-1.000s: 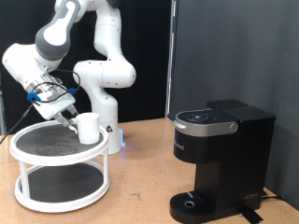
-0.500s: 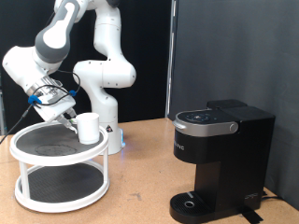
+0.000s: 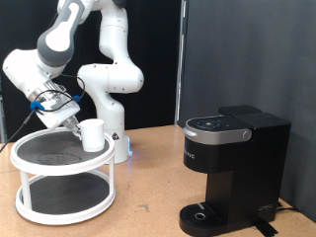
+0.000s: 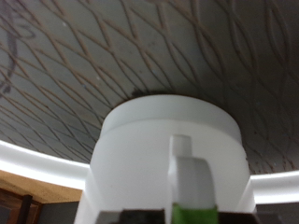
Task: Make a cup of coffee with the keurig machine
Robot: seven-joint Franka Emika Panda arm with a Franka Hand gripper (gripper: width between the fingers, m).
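The white cup (image 3: 93, 134) is on the top shelf of a white round two-tier rack (image 3: 61, 186), at the exterior view's left. My gripper (image 3: 75, 122) is right against the cup's left side, angled down at it, and is closing on its handle. In the wrist view the cup (image 4: 168, 140) fills the lower part of the picture, its handle (image 4: 190, 170) faces the camera, and a green pad (image 4: 194, 214) is at the handle's end. The black keurig machine (image 3: 232, 170) stands at the exterior view's right with its lid down and nothing on its drip tray (image 3: 203, 212).
The rack's top shelf (image 4: 112, 47) is a dark, wavy-patterned mat with a white rim. The robot's white base (image 3: 111, 99) stands just behind the rack. A stretch of wooden table (image 3: 148, 197) lies between the rack and the machine. A black curtain hangs behind.
My gripper has nearly closed on the cup's handle. Nothing else has moved.
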